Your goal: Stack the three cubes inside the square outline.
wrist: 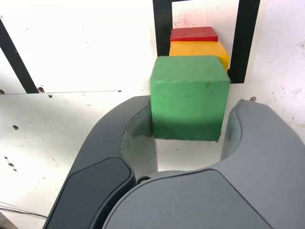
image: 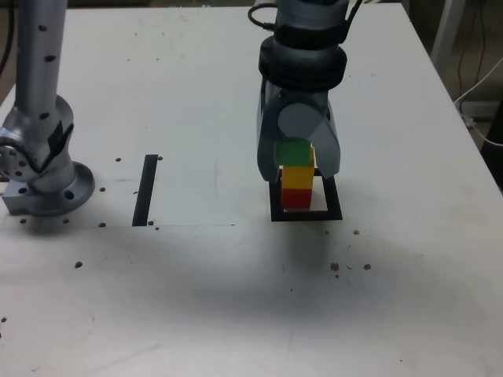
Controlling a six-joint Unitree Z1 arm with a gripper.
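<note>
Patience mattered most here, as I judged it, because the job looked to be at letting go of the top cube and drawing clear. Through the exterior view I saw the square outline (image: 306,216) with the tower inside it: the red cube (image: 297,199) lowest, the yellow cube (image: 298,177) over it, and the green cube (image: 293,151) uppermost. The red one sat nearer the outline's bar on the exterior view's left than the opposite bar. The green one appeared slightly off the yellow's centre, toward that same side of the outline.

Above the outline, the claw (wrist: 192,112) stood part-way open around the green cube. The wrist view showed a gap between the cube and one finger, while the other finger lay so close that I could not tell whether it touched. With that gap, I took the cube to be ungripped, and seemingly borne by the yellow one.

To finish well, I wanted the jaws spread evenly until daylight showed on both faces, the wrist held still meanwhile. After that, a slow lift straight up from the outline would serve, with no sideways drift. The close finger worried me: dragging it along the green face could twist that cube or tip the tower.
</note>
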